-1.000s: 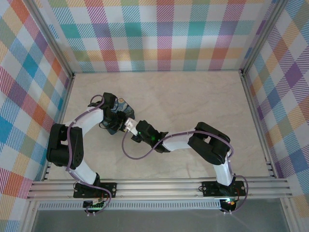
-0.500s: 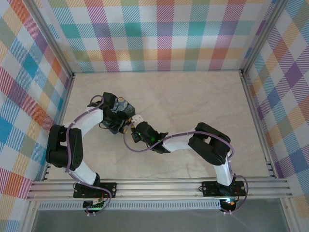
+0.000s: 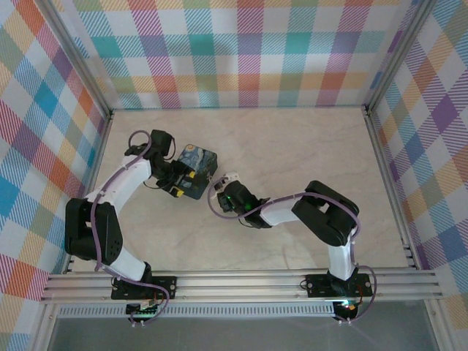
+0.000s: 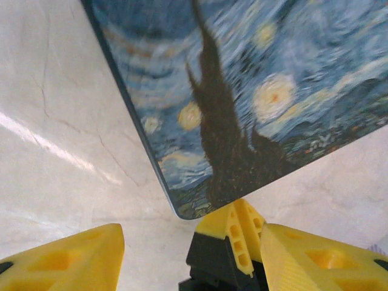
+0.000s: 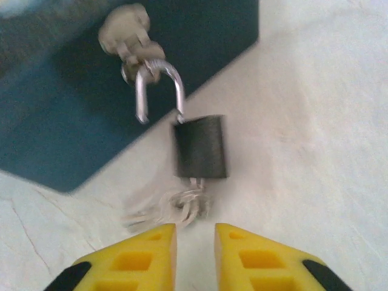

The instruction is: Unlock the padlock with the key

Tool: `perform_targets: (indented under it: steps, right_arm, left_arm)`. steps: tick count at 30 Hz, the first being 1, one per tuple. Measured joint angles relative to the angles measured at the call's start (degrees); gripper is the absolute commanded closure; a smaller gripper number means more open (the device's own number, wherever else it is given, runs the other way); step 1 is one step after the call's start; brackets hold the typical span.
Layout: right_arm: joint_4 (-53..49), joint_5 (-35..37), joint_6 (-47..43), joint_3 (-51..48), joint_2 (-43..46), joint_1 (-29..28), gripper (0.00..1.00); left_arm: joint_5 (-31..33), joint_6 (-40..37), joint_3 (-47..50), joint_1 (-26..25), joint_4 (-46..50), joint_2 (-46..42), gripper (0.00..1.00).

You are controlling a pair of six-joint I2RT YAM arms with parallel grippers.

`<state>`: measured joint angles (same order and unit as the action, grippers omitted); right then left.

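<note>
The right wrist view, sharper than the overhead, shows the padlock (image 5: 200,145) lying at the blue tin's (image 3: 199,170) near-right side, shackle toward the tin, body toward the slightly parted, empty right gripper (image 5: 195,242), while the left gripper (image 4: 182,242) gapes empty.

A blue starry-night-painted tin box (image 3: 199,167) sits on the pale marble-patterned tabletop (image 3: 307,146), left of centre. The left gripper (image 4: 191,236) stands at the box's near-left edge, with one corner of the box just ahead of its fingers. On the box's right side, a small dark metal padlock (image 5: 200,147) lies on the tabletop, its shackle hooked through the box's silver latch (image 5: 126,33). A silver key on a wire ring (image 5: 173,209) lies at the padlock's end facing the right gripper (image 5: 195,236), between the two.
</note>
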<state>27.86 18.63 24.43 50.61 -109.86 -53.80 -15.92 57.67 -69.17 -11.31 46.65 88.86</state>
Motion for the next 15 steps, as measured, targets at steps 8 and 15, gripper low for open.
perform_targets:
  steps: [8,15]
  right_arm:
    - [-2.95,-11.06,-0.74,-2.64,7.04,7.21,0.58]
    - [-8.55,-28.48,-5.33,10.93,0.39,12.15,0.46]
  left_arm:
    - [9.09,-10.67,-4.28,0.00,0.13,1.99,0.38]
    - [11.10,-17.07,-4.39,0.00,-0.20,5.51,0.36]
